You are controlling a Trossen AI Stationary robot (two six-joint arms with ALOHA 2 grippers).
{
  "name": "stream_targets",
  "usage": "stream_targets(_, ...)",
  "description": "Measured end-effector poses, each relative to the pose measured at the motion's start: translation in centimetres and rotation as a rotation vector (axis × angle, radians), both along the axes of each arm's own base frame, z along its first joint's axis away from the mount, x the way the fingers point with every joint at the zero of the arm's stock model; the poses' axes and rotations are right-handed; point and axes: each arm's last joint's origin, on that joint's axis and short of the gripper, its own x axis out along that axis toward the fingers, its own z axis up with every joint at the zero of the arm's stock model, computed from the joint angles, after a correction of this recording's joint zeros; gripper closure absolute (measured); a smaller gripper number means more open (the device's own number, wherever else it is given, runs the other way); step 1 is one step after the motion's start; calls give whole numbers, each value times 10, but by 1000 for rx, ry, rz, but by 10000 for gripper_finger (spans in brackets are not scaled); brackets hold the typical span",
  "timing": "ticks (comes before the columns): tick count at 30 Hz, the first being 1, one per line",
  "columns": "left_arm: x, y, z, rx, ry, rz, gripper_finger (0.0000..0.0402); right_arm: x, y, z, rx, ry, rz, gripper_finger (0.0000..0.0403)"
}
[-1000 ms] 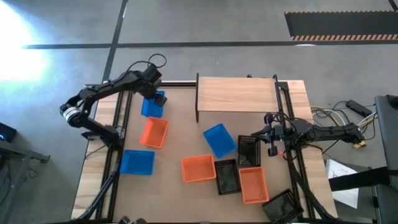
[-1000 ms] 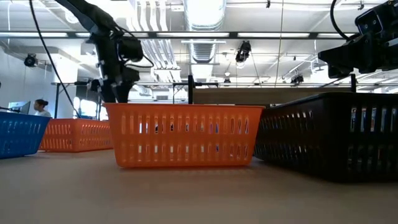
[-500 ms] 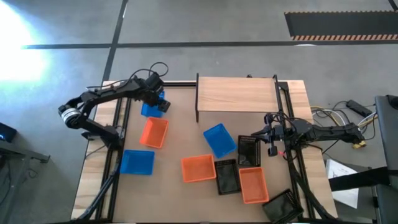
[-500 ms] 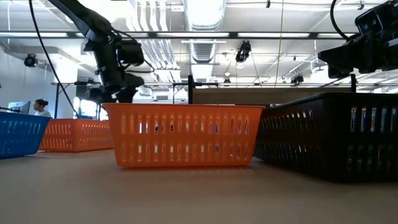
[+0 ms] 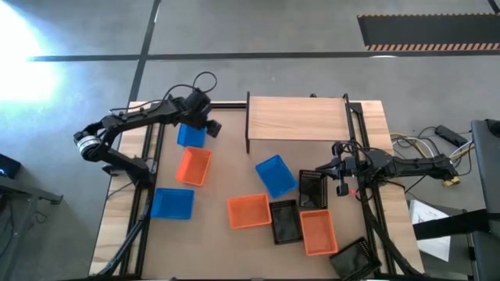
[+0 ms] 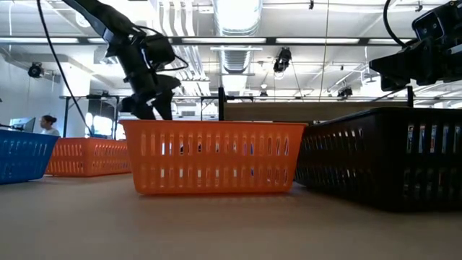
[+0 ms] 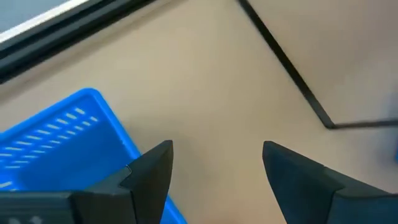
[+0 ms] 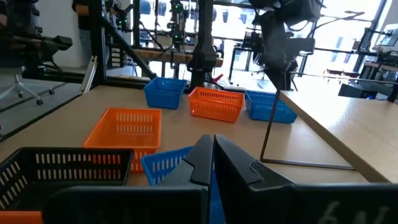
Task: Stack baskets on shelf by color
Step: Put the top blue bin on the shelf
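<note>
While the right gripper (image 5: 334,168) waits clenched beside the shelf (image 5: 297,119), the left gripper (image 5: 209,127) hovers released over the blue basket (image 5: 190,134) left of the shelf, so the pick seems unstarted; next, descend and close on its rim

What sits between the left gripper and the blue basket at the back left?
Nothing visible. The open left gripper hovers right beside the blue basket, one finger over its rim, only bare table between the fingers. The right gripper waits shut, across the table.
</note>
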Motion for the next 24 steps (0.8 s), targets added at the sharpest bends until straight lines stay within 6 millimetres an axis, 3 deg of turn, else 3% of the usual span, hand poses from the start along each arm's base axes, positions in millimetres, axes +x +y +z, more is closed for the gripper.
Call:
stream_targets(9,0,-1,-23,-127,153,-5,211,0,0,0,0,-1,0,394)
stream_targets(16,-10,-7,-13,-97,386,-141,226,0,0,0,0,0,0,394)
stream_targets(24,-14,-11,-24,-81,442,-269,227,0,0,0,0,0,0,394)
